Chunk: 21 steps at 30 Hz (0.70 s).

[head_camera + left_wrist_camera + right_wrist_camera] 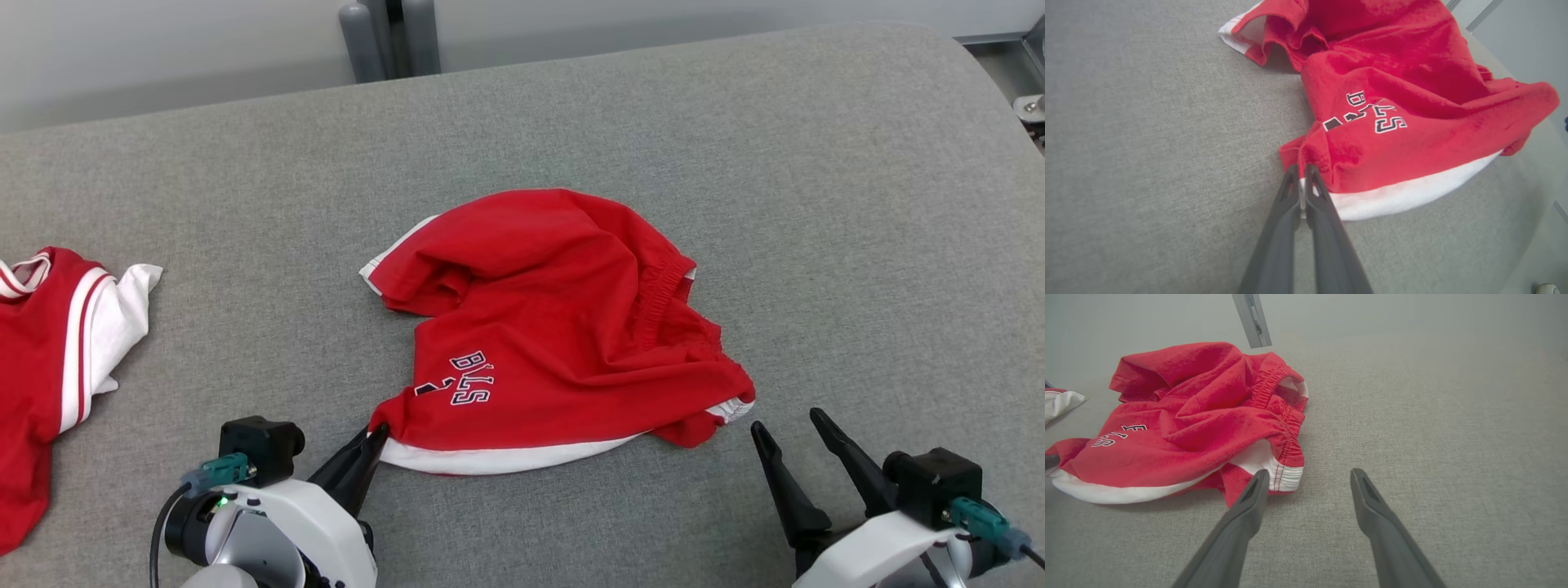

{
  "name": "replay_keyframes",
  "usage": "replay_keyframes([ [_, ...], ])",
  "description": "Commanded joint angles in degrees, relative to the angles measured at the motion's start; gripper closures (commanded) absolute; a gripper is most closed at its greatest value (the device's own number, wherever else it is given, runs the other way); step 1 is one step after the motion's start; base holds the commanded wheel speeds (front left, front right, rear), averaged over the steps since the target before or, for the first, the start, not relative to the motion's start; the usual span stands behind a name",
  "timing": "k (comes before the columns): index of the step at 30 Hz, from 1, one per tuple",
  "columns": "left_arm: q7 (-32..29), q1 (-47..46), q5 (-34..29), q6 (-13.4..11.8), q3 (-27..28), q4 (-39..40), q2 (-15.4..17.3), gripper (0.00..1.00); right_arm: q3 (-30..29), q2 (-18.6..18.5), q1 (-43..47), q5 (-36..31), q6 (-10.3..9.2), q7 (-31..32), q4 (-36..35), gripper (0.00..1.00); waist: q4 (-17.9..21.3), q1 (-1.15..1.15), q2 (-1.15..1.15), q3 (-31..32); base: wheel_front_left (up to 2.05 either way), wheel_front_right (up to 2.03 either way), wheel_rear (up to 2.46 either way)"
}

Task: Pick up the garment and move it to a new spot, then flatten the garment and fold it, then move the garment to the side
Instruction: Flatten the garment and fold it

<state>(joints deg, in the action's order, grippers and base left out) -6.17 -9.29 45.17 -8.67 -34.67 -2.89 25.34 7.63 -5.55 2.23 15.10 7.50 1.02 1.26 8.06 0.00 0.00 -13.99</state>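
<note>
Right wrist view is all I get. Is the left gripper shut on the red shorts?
Observer: Yes. In the left wrist view the left gripper is shut on the near left hem corner of the red shorts, where the red meets the white trim.
Operator: My left finger overlaps the cloth here. Touching?
Observer: Seemingly not. In the head view the right gripper is open, with a thin strip of grey surface between its fingertips and the shorts' near right corner.
Operator: What's the white scrap at my left edge?
Observer: A second red and white garment, lying at the robot's far left, well apart from the shorts.
</note>
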Motion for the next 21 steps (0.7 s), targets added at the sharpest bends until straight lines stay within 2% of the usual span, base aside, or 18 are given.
replay_keyframes([
  [1, 0.3, -1.1, -0.5, -0.2, 0.3, 0.1, 0.4, 1.00, 0.1, -0.8, -0.8, 0.5, -0.02, 0.2, 0.4, 0.00, 0.0, 0.00, 0.00, -0.4, 0.00, 0.00, 0.00],
  [12, 0.9, -3.8, -1.4, 0.4, -0.1, 0.0, -0.2, 1.00, 5.5, -3.7, -7.8, 5.7, -0.02, 0.6, 7.4, 0.00, -2.1, 0.00, 0.00, -3.9, 0.00, 0.00, 0.00],
  [13, 1.1, -4.0, -1.5, 0.4, -0.1, 0.0, -0.2, 1.00, 5.7, -3.8, -8.1, 5.9, -0.02, 0.3, 7.8, 0.30, -2.2, 0.00, 0.00, -4.1, 0.00, 0.00, 0.00],
  [14, 1.2, -4.2, -1.6, 0.4, -0.1, 0.0, -0.2, 1.00, 5.9, -4.0, -8.3, 6.1, -0.02, 0.0, 8.0, 1.00, -2.2, 0.00, 0.00, -4.3, 0.00, 0.00, 0.00],
  [21, 2.1, -4.7, -2.1, -0.7, 0.7, 0.9, 0.3, 1.00, 7.2, -4.9, -7.5, 8.2, -0.02, -0.3, 6.4, 1.00, -1.8, 0.00, 0.00, -4.5, 0.00, 0.00, 0.00],
])
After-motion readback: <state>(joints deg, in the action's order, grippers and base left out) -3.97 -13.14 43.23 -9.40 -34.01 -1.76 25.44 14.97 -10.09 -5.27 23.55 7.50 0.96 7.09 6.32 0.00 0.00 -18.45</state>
